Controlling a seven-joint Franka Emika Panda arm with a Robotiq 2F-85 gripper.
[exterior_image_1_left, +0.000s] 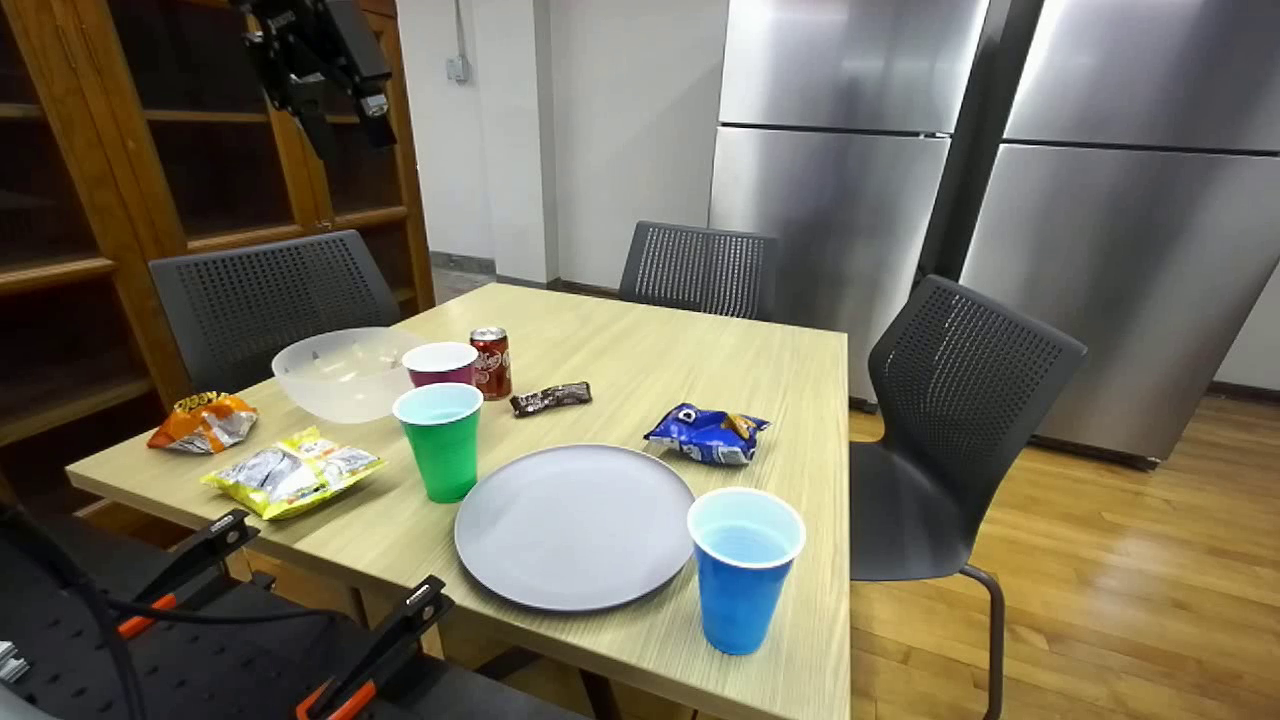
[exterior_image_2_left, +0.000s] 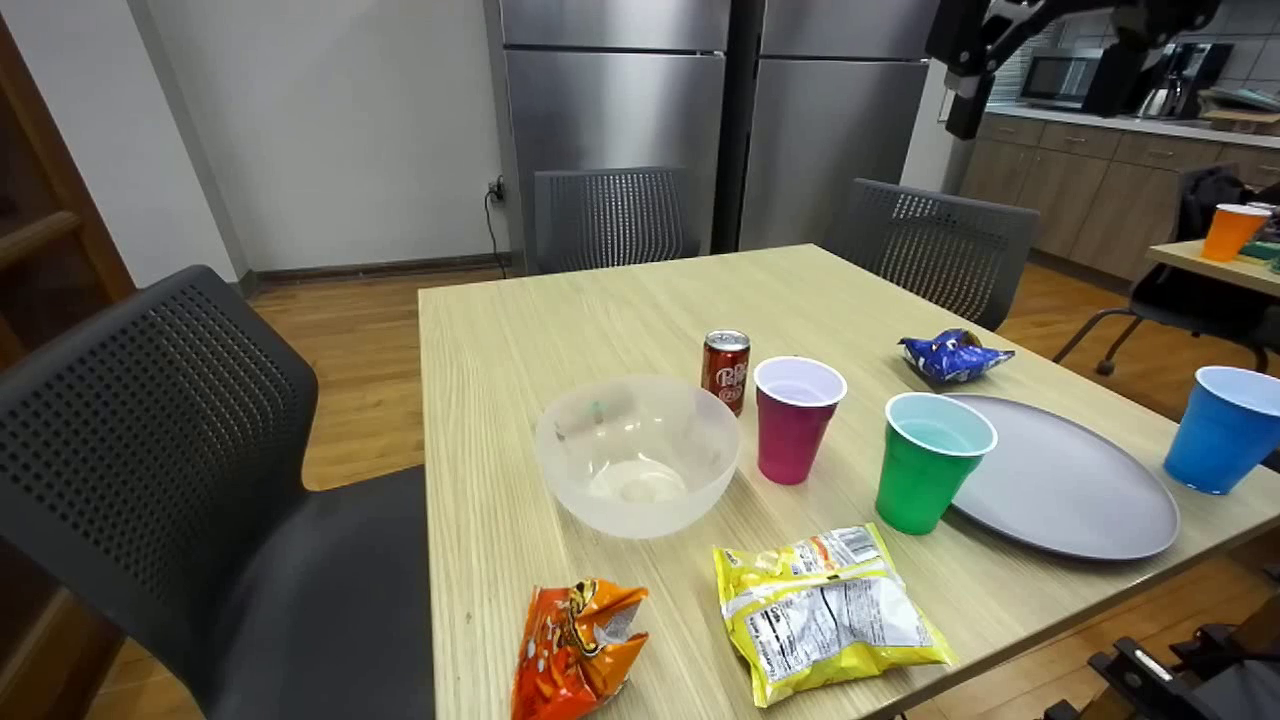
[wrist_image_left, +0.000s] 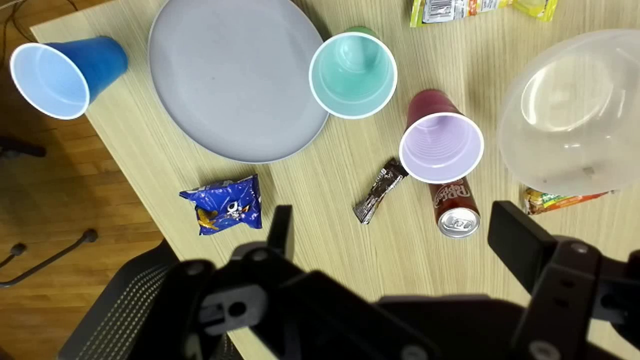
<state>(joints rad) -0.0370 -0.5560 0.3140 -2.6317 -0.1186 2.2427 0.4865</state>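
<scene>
Your black two-fingered gripper, lower frame, gapes empty; the dark-red cylindrical metal can, right of centre, is probably slippery: grasp mid-body.

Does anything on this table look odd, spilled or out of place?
I see nothing spilled or broken. The green cup, magenta cup, blue cup and soda can all stand upright. Slightly odd: the blue cup sits near a corner of the table, where a bump might knock it off, and the orange bag looks crumpled.

There's passing room between blue bag and dark wrapper (red can blocks beyond).
</scene>
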